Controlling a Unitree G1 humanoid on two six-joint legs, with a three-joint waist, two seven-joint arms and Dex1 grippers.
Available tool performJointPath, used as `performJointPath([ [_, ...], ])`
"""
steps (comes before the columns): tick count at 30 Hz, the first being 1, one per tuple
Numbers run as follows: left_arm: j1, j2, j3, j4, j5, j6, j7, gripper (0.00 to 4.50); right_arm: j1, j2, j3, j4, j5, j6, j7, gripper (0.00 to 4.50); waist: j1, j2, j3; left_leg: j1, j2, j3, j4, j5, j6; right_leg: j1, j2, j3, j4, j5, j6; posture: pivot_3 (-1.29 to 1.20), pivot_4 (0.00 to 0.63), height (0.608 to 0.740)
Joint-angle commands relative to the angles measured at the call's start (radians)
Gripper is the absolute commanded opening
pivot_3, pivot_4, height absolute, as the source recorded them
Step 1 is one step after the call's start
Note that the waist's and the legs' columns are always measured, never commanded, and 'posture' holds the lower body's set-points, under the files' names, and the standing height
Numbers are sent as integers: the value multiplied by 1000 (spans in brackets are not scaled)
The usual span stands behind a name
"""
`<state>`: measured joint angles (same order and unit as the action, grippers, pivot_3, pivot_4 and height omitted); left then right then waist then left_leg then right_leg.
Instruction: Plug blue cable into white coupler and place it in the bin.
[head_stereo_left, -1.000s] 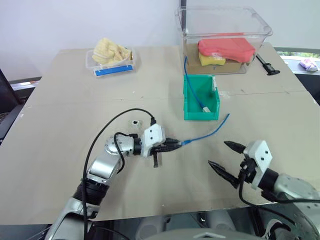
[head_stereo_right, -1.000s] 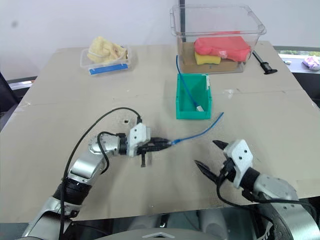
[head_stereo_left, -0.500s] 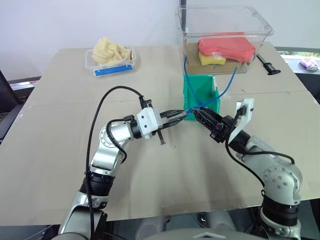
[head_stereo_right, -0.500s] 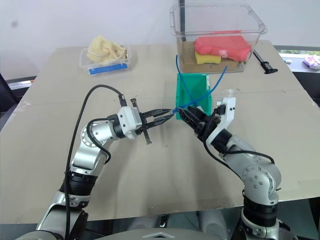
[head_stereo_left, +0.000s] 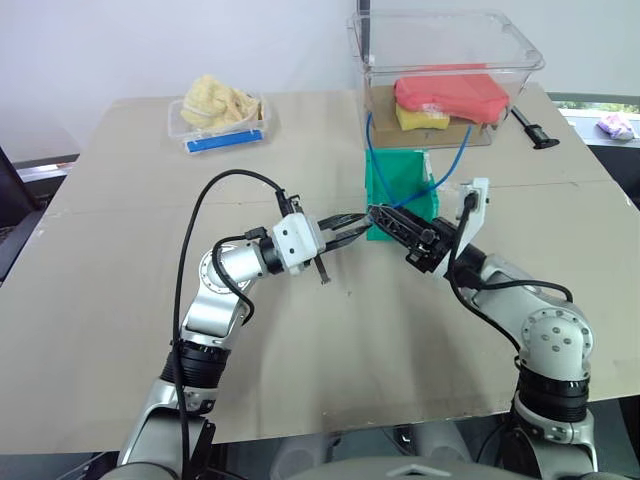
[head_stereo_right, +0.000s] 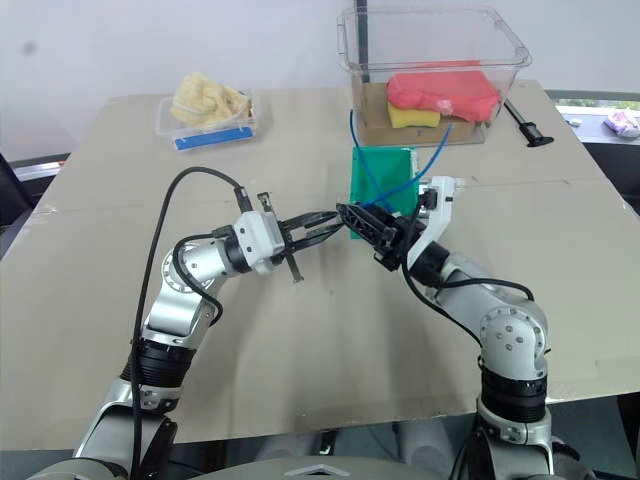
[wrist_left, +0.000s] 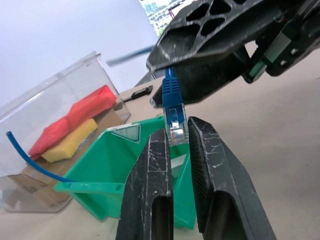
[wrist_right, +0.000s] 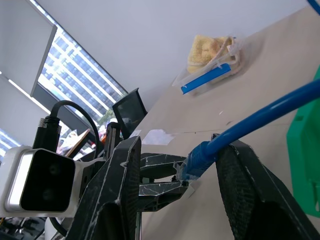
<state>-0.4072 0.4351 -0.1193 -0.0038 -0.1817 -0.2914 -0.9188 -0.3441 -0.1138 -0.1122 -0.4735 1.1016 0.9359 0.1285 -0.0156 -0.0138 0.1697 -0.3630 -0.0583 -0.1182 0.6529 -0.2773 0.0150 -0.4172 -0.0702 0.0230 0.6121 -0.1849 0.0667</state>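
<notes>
Since a second ago, we see both arms raised off the surface (head_stereo_left: 120, 300) and brought together in front of the bin (head_stereo_left: 400, 185), and the right tool (head_stereo_left: 392, 222), which then hung wide open near the front edge with nothing in it, now has its fingers narrowed around the blue cable (head_stereo_left: 452, 168). The left tool (head_stereo_left: 345, 225) is shut on the clear plug end (wrist_left: 175, 125) of that cable; in the left wrist view the plug sits pinched between the two black fingers (wrist_left: 152, 190), its long axis running along them and its blue boot (wrist_left: 171, 92) pointing away toward the right tool. The right tool's fingers sit on either side of the cable just behind the boot; we cannot tell whether they press on it. From there the cable runs away from the left tool, arching up and back over the bin toward the clear tub (head_stereo_left: 445, 75), its far length lifted off the surface. A second blue cable (head_stereo_left: 372, 150) hangs over the bin's rear edge. We cannot make out the white coupler.
</notes>
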Motion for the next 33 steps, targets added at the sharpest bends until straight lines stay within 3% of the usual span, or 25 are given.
performJointPath([
  [1,0,6,14,-15,-5,-26,12,0,-17,-5,13,-17,25,-9,-6,1584,0,0,0,0,0,0,0,0,0,0,0,0,0,0,0,0,150,740],
  [5,7,11,13,-15,-6,-34,11,0,-22,-11,17,-10,40,-9,-11,126,0,0,0,0,0,0,0,0,0,0,0,0,0,0,0,0,150,740],
  [12,18,14,20,-13,-29,-3,15,0,-29,-26,22,-1,54,-9,-13,126,0,0,0,0,0,0,0,0,0,0,0,0,0,0,0,0,150,740],
  [14,27,16,29,-23,-53,33,17,966,-31,-29,22,0,58,-10,-14,0,0,0,0,0,0,0,0,0,0,0,0,0,0,0,0,0,150,740],
  [18,76,51,61,-45,-86,140,26,2256,-32,-36,24,8,58,-15,-12,0,-3,0,0,0,0,0,0,0,0,0,0,0,0,0,0,0,150,740],
  [21,132,110,126,-76,-159,289,27,3617,-27,-46,24,16,49,-21,-4,0,-12,0,0,0,1,0,0,0,0,-1,0,1,1,0,0,0,150,740],
  [27,237,281,283,-44,-282,477,-63,3617,-1,-64,22,15,39,-36,11,0,-22,1,0,0,2,0,0,0,0,-3,0,1,5,-1,0,0,150,740],
  [33,187,397,280,167,-226,434,-216,3617,19,-60,36,13,29,-53,20,0,-21,1,1,1,1,1,0,0,0,-3,0,1,7,-1,0,0,150,740],
])
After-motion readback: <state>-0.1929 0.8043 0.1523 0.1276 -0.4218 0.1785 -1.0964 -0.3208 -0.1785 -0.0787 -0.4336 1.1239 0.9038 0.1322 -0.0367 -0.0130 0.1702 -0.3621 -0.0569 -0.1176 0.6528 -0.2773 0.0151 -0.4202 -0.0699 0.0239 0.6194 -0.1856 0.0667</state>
